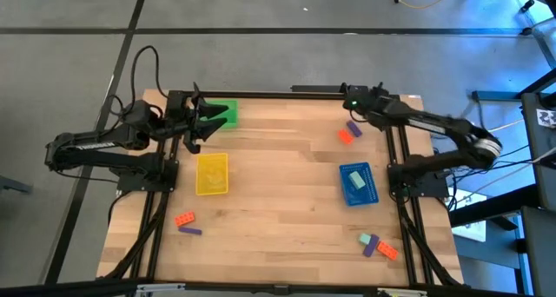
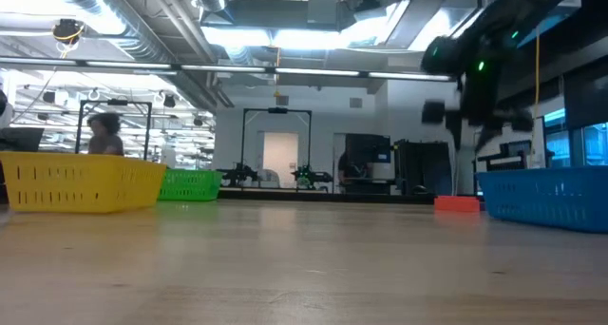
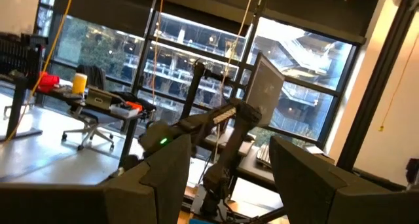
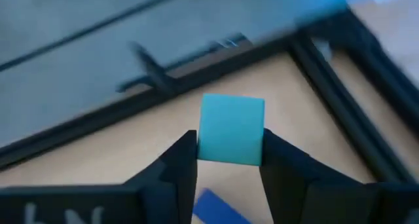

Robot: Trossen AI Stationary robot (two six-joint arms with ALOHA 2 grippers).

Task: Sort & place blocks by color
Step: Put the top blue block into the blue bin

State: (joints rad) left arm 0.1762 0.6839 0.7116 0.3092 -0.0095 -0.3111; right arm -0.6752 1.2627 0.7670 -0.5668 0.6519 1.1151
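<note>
The right gripper (image 4: 229,160) is raised, its fingers (image 4: 180,162) clamped on a teal block (image 4: 230,130). The left gripper (image 1: 211,116) waits at the far left corner, fingers seemingly spread.

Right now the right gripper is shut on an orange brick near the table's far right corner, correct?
Not orange. The right wrist view shows the right gripper shut on a light teal brick; the rest holds.

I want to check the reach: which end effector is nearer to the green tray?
Left. The left end effector hovers right beside the green tray; the right end effector, holding a teal block, is across the table.
</note>
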